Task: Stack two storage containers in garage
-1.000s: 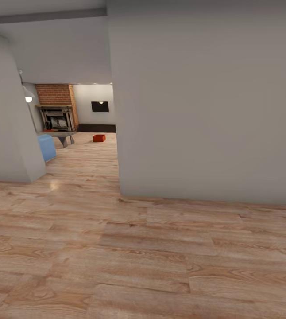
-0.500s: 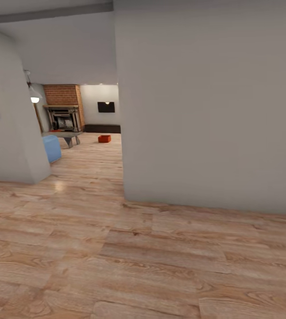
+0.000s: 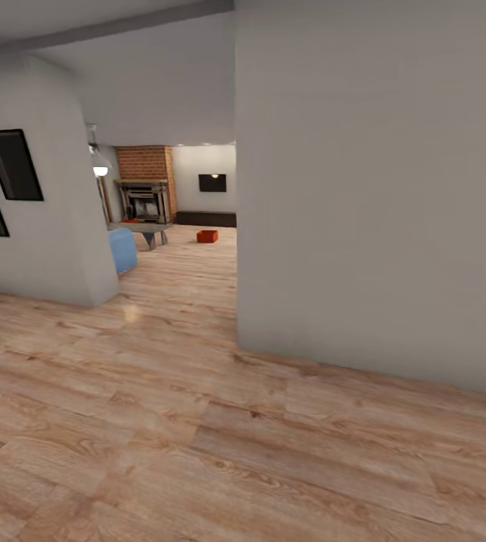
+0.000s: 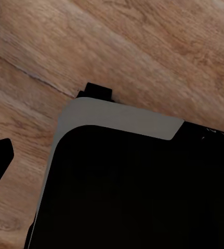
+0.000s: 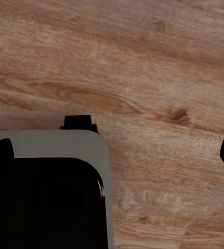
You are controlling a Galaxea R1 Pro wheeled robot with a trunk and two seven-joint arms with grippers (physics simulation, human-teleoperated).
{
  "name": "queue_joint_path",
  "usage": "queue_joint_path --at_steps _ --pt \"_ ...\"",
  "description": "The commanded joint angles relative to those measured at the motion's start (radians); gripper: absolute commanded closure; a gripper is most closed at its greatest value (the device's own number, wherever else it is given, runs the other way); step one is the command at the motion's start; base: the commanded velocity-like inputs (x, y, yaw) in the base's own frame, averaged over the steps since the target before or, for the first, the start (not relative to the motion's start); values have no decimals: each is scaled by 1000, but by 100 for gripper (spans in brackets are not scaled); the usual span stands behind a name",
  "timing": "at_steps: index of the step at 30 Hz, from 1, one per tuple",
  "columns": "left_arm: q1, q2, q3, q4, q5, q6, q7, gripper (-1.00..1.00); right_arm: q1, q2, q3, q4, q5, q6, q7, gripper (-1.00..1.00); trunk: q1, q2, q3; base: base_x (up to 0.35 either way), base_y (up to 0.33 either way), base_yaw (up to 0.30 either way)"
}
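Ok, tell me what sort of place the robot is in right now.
Most likely a hallway in a home, opening toward a living room: light wood-plank floor, white walls, framed pictures, and farther in a brick fireplace with one orange-red storage container on the floor.

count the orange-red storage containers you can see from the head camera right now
1. One storage container sits on the wood floor far down the room, right of the brick fireplace. The second may be hidden behind the near wall.
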Motion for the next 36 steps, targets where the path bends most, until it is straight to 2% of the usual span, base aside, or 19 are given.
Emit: queue_joint_path --at_steps 1,27,36 --pt "0 0 0 -2 6 6 3 -100 -1 0 9 3 -10 -6 0 -100 1 -1 -1 325 0 257" --pt "0 1 0 2 8 6 3 -100 -1 0 7 3 -9 -6 0 -100 1 -1 -1 325 0 257" --pt "0 1 0 1 8 6 3 -100 -1 -1 8 3 -5 -6 7 -100 1 -1 -1 325 0 45"
